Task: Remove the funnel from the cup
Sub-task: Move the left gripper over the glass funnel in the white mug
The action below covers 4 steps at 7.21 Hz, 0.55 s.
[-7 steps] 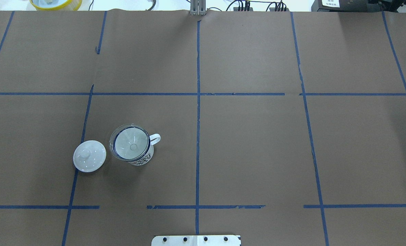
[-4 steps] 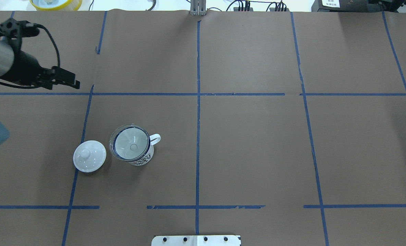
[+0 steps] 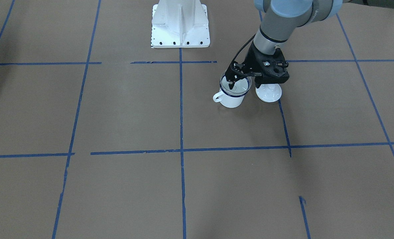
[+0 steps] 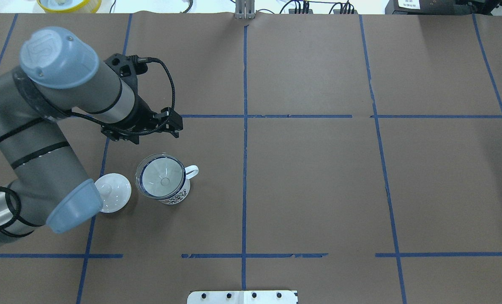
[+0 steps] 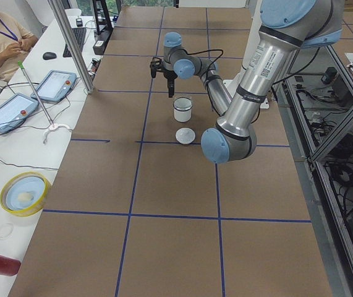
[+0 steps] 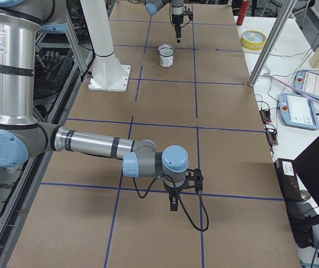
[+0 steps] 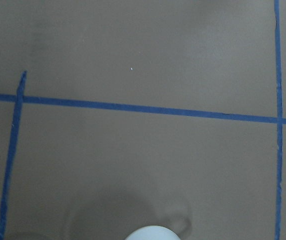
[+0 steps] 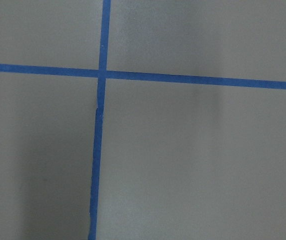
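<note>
Approach: left gripper point(image 3: 243, 85), jaws wide, hovered near funnel point(image 4: 163, 180) seated in cup point(image 4: 178, 196). Next, a descent onto its rim seemed needed.

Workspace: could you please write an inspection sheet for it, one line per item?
Surface: brown paper with a blue tape grid, lying flat.
Job's things: clear funnel seated in the upright white cup.
Clutter: white knobbed lid beside the cup, not touching.
End effectors: left end effector above the table near the cup, holding nothing, opening unclear; right end effector far off, state unclear.
Cables: black cable looped at the left wrist.
Surroundings: operator, control tablets, yellow bowl.
</note>
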Available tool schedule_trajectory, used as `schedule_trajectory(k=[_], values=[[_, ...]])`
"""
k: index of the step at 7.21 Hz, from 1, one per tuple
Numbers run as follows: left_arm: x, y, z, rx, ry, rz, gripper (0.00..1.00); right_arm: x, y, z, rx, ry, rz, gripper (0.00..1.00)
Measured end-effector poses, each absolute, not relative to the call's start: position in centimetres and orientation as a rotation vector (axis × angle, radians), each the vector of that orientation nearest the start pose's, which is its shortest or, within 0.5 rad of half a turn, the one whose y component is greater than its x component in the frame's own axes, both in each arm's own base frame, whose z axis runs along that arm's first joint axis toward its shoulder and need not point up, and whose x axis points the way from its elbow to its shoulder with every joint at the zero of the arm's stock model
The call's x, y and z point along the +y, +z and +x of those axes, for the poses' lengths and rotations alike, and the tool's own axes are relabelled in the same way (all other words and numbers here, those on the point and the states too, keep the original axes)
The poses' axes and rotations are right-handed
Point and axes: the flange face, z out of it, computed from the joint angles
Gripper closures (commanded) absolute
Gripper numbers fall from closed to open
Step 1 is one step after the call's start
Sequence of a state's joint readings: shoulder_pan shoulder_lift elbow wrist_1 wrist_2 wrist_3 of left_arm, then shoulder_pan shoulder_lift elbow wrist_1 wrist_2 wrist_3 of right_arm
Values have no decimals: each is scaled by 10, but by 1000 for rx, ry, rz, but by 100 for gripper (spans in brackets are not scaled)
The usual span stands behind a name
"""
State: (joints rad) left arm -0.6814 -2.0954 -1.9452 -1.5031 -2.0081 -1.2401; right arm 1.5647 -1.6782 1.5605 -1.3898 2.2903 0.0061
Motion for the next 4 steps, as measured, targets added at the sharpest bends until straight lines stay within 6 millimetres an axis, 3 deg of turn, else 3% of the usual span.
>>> schedule_trajectory(k=[3,4], values=[[-421,216,459,843,-114,32,4,-449,700,65,-720,-23,56,0],[-415,217,470,834,-102,29,20,-449,700,65,-720,-23,56,0]])
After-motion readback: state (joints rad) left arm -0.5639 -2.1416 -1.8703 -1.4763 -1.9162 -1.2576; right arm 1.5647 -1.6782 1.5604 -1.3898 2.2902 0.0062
